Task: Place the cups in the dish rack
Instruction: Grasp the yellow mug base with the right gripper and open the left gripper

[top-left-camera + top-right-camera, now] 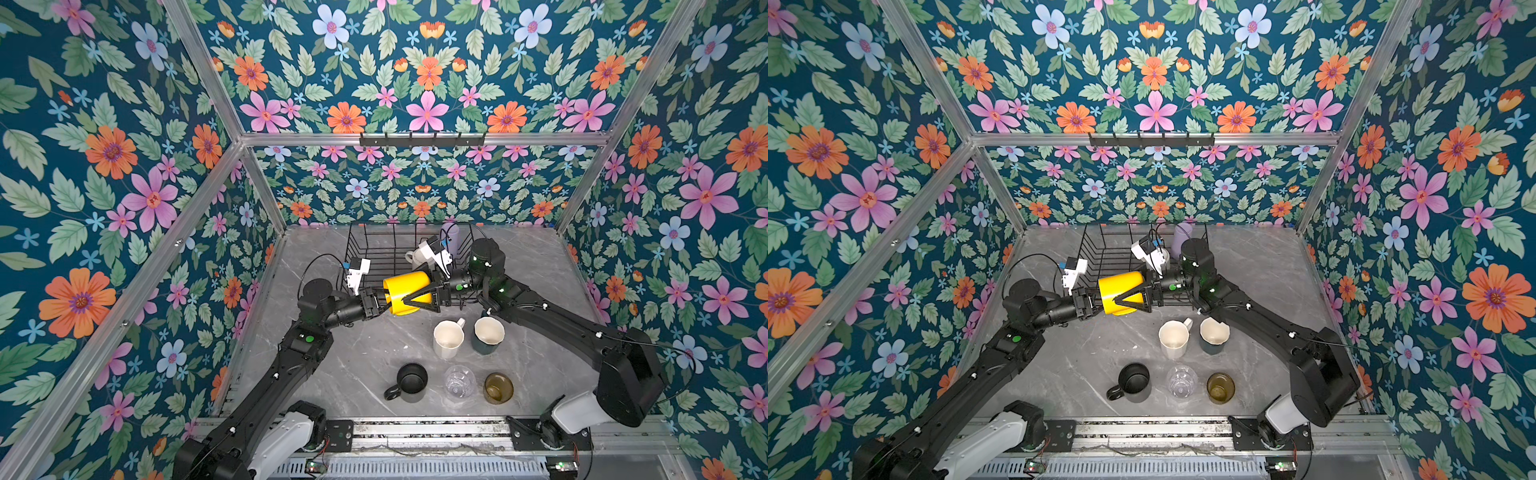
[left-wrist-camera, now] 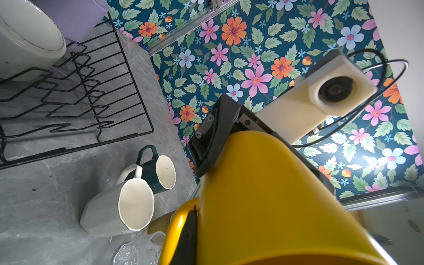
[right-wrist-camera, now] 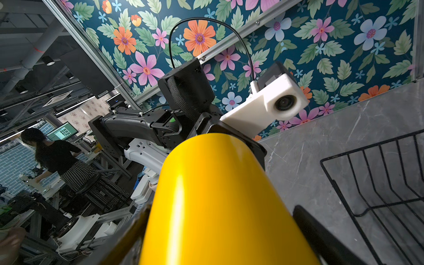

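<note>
A yellow mug (image 1: 405, 291) (image 1: 1121, 291) hangs on its side just in front of the black wire dish rack (image 1: 374, 249), between both arms. My left gripper (image 1: 384, 301) (image 2: 195, 220) is shut on the mug's rim. My right gripper (image 1: 409, 293) (image 3: 218, 229) is open; its fingers straddle the mug's body (image 3: 218, 195), with a thin gap at one finger (image 3: 307, 220). Inside the rack sit a white mug (image 1: 413, 257) and a lilac tumbler (image 1: 451, 232).
On the marble table stand a cream mug (image 1: 448, 338) and a dark green mug (image 1: 487, 334). Nearer the front edge are a black mug (image 1: 409, 382), a clear glass (image 1: 459, 380) and an amber glass (image 1: 498, 387). Flowered walls close three sides.
</note>
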### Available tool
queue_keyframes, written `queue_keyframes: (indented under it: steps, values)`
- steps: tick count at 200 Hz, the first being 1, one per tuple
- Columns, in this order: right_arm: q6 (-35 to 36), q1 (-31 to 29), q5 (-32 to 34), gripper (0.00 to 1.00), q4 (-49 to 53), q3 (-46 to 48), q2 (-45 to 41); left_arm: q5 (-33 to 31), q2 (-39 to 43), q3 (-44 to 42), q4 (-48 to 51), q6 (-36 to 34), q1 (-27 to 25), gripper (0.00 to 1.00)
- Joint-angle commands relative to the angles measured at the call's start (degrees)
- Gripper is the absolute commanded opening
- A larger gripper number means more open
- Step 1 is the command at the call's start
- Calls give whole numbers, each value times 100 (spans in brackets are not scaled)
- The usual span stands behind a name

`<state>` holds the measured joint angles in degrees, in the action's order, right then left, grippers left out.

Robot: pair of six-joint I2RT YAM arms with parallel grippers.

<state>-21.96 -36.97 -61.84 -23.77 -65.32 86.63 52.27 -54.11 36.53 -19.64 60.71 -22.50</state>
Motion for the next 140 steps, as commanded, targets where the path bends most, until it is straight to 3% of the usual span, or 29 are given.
queue_keyframes:
  steps: [1,31,73,91,107,140]
  values:
    - [-11,-14,-113,89,-116,-42,20,5,14,5,-501,68,6,0]
    - [-11,-25,-117,81,-90,-36,47,20,0,20,-515,82,2,0]
    - [57,-23,-57,51,44,-66,38,31,-34,20,-515,90,5,0]
    - [90,-22,-20,33,237,-156,46,14,-31,26,-481,84,6,0]
    - [88,-21,-20,0,439,-284,95,2,-43,29,-440,64,2,0]
    - [-44,-14,86,0,649,-447,134,-20,-45,38,-388,53,5,0]
